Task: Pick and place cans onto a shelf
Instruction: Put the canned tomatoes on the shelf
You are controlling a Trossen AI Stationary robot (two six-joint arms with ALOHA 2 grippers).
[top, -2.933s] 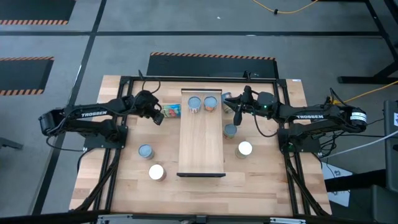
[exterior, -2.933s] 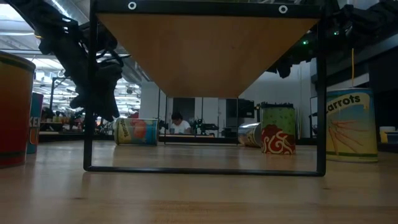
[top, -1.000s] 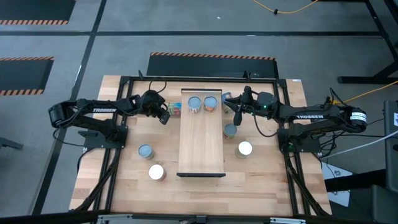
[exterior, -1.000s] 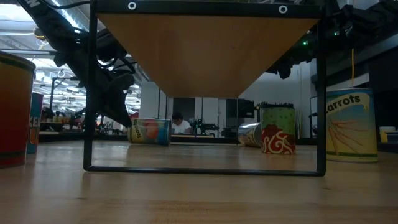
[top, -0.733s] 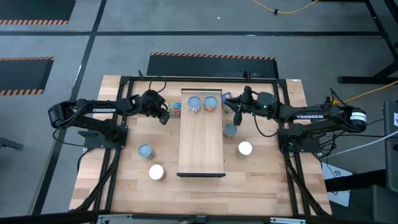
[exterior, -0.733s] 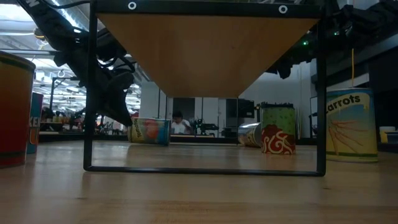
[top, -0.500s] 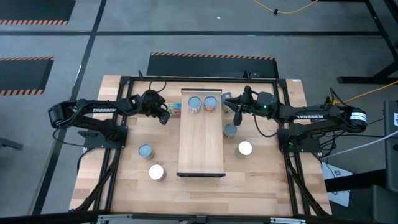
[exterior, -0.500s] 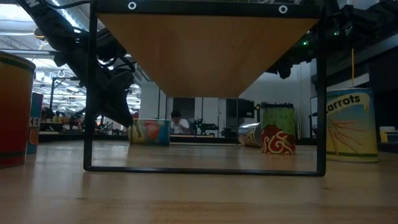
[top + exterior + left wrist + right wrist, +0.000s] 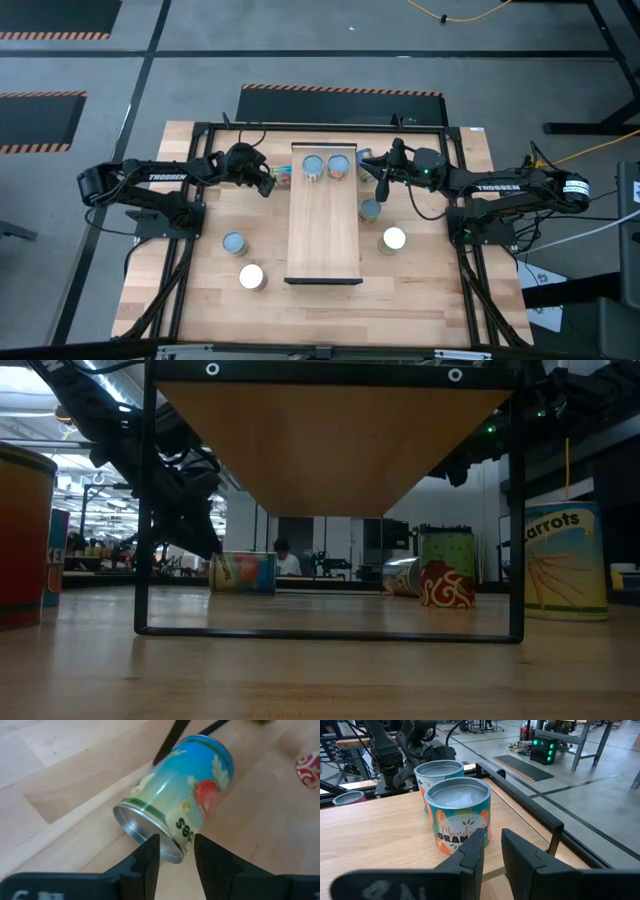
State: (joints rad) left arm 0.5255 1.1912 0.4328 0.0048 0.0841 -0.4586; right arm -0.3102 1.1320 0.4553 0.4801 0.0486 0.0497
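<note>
The left gripper, fingers slightly spread and holding nothing, sits at 9 o'clock of a toppled can lying beside the shelf. The right gripper, fingers narrowly parted and empty, waits at 3 o'clock of 2 upright cans on the shelf's far end.

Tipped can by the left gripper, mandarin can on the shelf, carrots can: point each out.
Tipped can (image 9: pixel 175 805): left wrist view, on its label side.
Mandarin can (image 9: pixel 461 827): right wrist view, on its label.
Carrots can (image 9: pixel 562 560): low view, on its label.
</note>
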